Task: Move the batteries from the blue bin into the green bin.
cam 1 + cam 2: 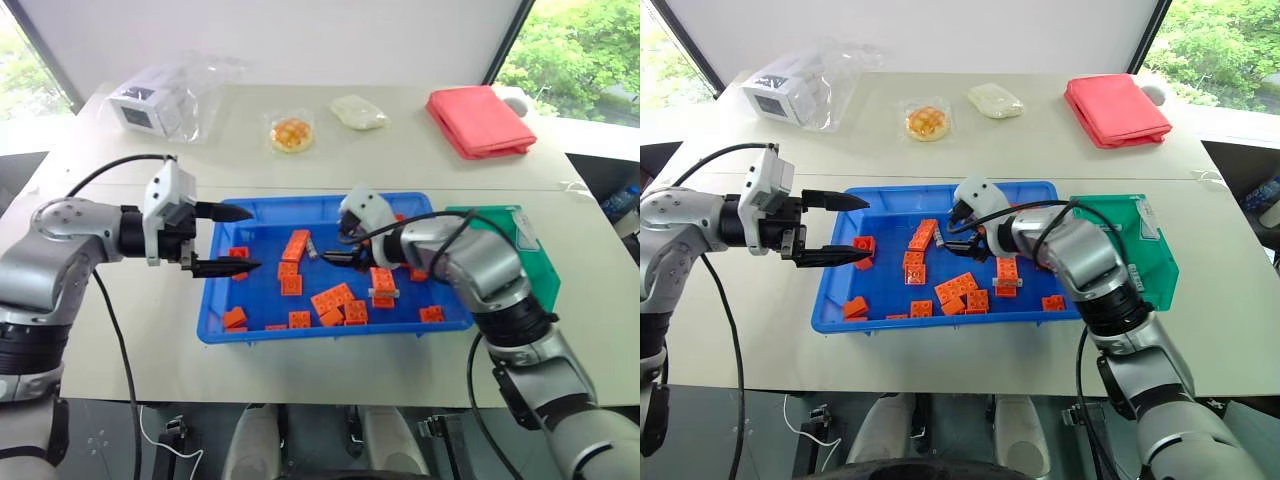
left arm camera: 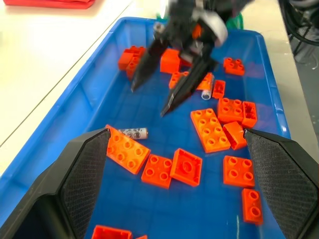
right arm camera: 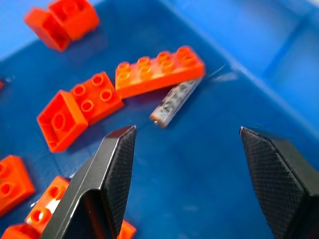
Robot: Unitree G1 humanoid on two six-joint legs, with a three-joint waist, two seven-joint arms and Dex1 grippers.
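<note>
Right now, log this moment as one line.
right end effector: open, above battery in blue bin | left end effector: open, empty | green bin: beside blue bin

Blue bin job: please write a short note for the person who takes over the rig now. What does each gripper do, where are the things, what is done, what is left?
Right gripper: open, empty, low inside the blue bin, pointing at a battery that lies against a long orange brick.
Left gripper: open, empty, hovering over the blue bin's left end.
Second battery: visible among the bricks in the same bin.
Green bin: just right of the blue bin; its inside is hidden by the right arm.
Done: cannot tell.
Left: at least these two batteries.
</note>
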